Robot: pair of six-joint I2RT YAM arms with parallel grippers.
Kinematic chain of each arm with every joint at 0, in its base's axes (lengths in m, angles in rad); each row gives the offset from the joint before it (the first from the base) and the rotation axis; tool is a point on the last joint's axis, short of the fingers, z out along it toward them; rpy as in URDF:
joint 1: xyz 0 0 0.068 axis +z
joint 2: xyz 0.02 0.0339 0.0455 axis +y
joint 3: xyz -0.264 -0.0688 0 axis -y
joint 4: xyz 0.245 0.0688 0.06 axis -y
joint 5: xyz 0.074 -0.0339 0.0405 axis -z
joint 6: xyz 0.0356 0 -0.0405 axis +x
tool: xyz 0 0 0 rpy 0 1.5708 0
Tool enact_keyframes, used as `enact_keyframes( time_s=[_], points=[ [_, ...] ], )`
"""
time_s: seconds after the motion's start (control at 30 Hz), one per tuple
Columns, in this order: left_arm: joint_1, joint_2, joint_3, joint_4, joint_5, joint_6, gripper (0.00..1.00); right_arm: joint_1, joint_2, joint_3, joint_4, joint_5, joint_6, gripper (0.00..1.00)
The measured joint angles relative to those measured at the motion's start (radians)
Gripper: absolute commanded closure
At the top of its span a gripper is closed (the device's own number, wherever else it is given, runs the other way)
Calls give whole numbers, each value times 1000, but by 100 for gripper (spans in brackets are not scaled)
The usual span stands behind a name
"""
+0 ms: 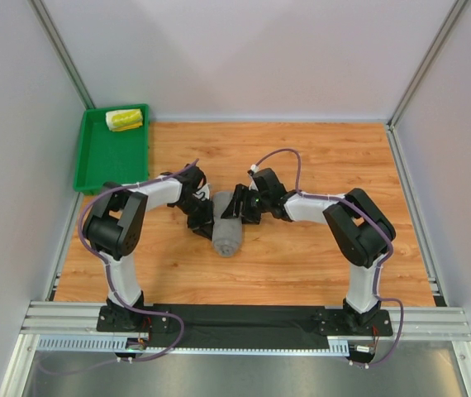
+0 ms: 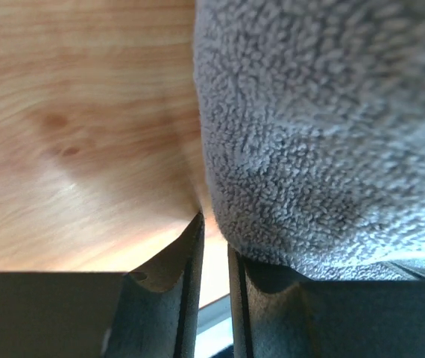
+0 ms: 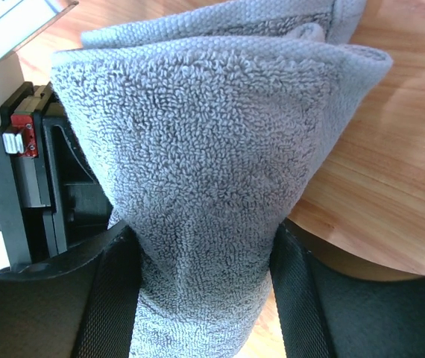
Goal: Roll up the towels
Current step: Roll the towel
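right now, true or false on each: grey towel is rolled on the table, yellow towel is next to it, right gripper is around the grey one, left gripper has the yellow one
1. The grey towel lies rolled on the table. True.
2. The yellow towel lies next to the grey towel. False: it sits in the green tray at the far left corner, well apart.
3. The grey towel sits between the fingers of the right gripper. True.
4. The left gripper holds the yellow towel. False: it is beside the grey towel, with nothing in the narrow gap between its fingers.
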Motion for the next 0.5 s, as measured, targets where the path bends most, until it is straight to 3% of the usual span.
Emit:
enact_keyframes(
  time_s=[0.07, 0.1, 0.23, 0.5],
  points=[
    [-6, -16, 0, -11, -39, 3, 68, -3, 0, -28, 58, -24, 16, 98],
    [-10, -29, -3, -16, -68, 6, 62, -4, 0, -45, 90, -42, 25, 100],
    [-11, -123, -45, -18, -179, 8, 54, -22, -9, -118, 196, -125, 63, 100],
    [-9, -544, -169, 21, -266, -29, 38, -51, -92, -193, 195, -201, 68, 100]
  ],
)
